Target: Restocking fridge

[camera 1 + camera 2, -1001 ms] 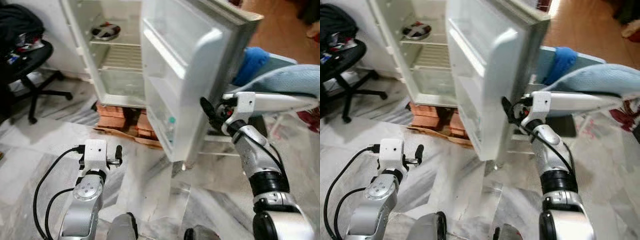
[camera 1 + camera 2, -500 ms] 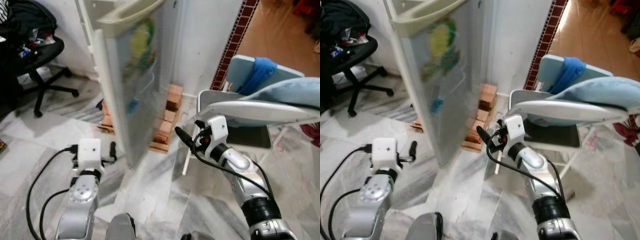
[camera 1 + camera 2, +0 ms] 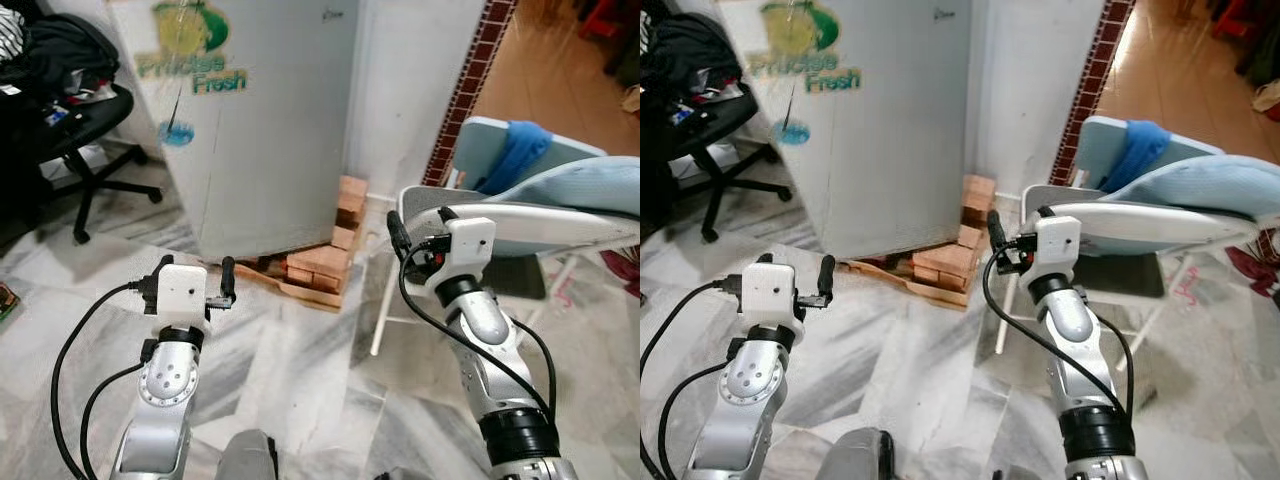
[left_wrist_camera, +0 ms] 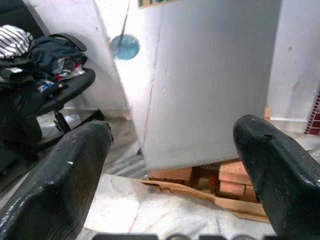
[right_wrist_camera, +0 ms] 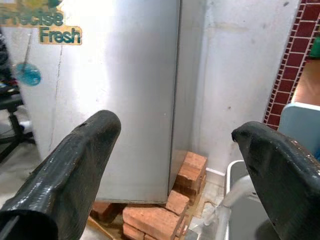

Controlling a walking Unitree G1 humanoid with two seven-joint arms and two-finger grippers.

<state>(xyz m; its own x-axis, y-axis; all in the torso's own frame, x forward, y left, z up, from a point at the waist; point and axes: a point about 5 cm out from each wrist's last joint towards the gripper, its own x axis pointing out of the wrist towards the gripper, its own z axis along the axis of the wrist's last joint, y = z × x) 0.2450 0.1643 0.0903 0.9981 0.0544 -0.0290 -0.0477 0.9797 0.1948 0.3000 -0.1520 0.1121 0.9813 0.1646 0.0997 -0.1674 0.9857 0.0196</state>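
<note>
Marble flooring with grey veins spreads before a small silver fridge, whose door is shut and bears a "Precise Fresh" logo near its top. The fridge stands raised on a stack of bricks with a strip of cardboard under them, against a white wall. To the fridge's left is a black office chair heaped with dark clothing; to its right, past a red tiled wall edge, is a folding chair draped with pale blue cloth. The left gripper hovers low in front of the fridge, a little apart from its door, fingers spread wide and holding nothing. The right gripper hangs in front of the fridge's right corner, near the folding chair, its fingers likewise parted and empty. Both wrists point toward the fridge door and neither touches it.
</note>
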